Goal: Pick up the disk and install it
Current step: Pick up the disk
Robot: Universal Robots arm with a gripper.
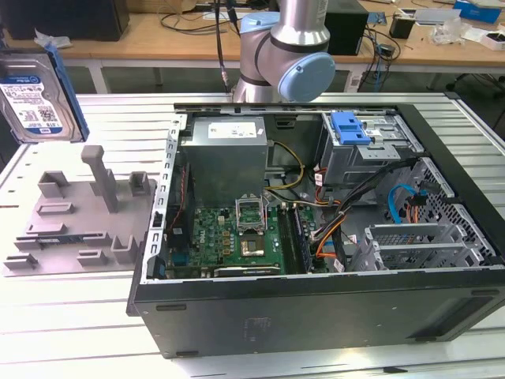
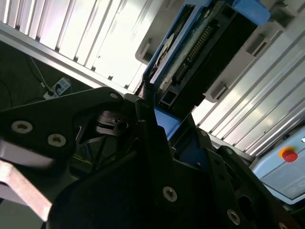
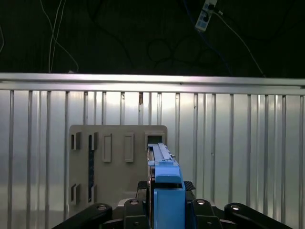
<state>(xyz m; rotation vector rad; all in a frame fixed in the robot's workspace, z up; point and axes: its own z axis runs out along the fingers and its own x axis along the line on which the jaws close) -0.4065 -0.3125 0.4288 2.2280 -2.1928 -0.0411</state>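
Note:
The disk (image 1: 35,99), silver with a white-and-blue label and a blue carrier frame, hangs upright in the air at the exterior view's far left, above the grey holder plate (image 1: 79,213). In the first wrist view I look down its blue edge (image 3: 164,191), with my gripper (image 3: 166,186) shut on it from both sides and the grey holder plate (image 3: 119,162) below. The second wrist view shows the disk's (image 2: 190,62) circuit-board side rising out of my black gripper (image 2: 159,112). The arm's grey and blue joint (image 1: 284,55) stands behind the case.
An open black computer case (image 1: 316,316) lies on the ribbed metal table (image 1: 95,316), with a motherboard, cables and a grey drive cage topped by a blue latch (image 1: 351,126). Workbenches with clutter stand behind. A box with a red stop button (image 2: 286,155) sits near the table.

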